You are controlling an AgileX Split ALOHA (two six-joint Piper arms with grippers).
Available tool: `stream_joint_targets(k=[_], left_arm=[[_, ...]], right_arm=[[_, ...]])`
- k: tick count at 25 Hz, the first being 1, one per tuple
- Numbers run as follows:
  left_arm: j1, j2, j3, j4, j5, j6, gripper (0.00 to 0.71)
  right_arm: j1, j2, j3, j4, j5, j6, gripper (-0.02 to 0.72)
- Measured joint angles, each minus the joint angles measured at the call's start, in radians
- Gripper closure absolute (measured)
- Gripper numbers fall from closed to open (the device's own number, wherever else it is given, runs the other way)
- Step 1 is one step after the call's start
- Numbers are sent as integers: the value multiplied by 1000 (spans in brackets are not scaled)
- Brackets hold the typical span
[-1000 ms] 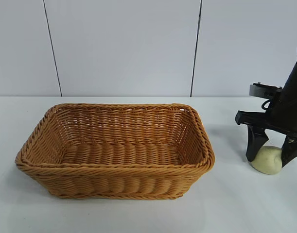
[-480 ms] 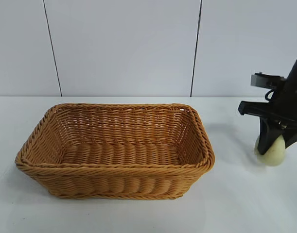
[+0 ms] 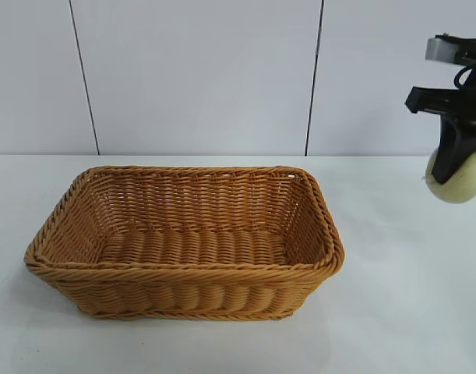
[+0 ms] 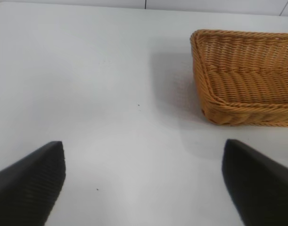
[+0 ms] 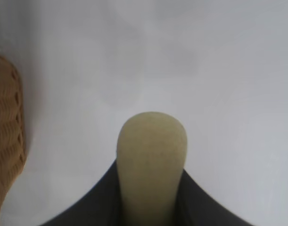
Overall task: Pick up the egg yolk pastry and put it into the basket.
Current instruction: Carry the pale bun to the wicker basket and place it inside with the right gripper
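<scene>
The egg yolk pastry (image 3: 458, 181), a small pale cream lump, hangs well above the table at the far right, pinched in my right gripper (image 3: 456, 170). In the right wrist view the pastry (image 5: 152, 160) sits squeezed between the two black fingers. The orange-brown wicker basket (image 3: 183, 269) stands on the table left of the pastry, with nothing inside it. Its corner shows in the left wrist view (image 4: 214, 101) and its edge in the right wrist view (image 5: 7, 146). My left gripper (image 4: 144, 179) is open and empty over bare table, off to the side of the basket, out of the exterior view.
The white table (image 3: 401, 312) runs under everything, with a white panelled wall (image 3: 199, 78) behind it. Bare table lies between the basket and the right gripper.
My right gripper has closed on the pastry and lifted it from the table to well above it. The basket has not moved.
</scene>
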Motion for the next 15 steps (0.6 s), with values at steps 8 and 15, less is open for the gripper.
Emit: stream_joint_targets(k=[8, 15], left_arm=[[0, 0, 0, 0, 0, 0, 14], [0, 0, 0, 0, 0, 0, 14]], right_arm=[[113, 0, -16, 1, 14, 0, 565], [348, 0, -17, 2, -28, 30, 565]])
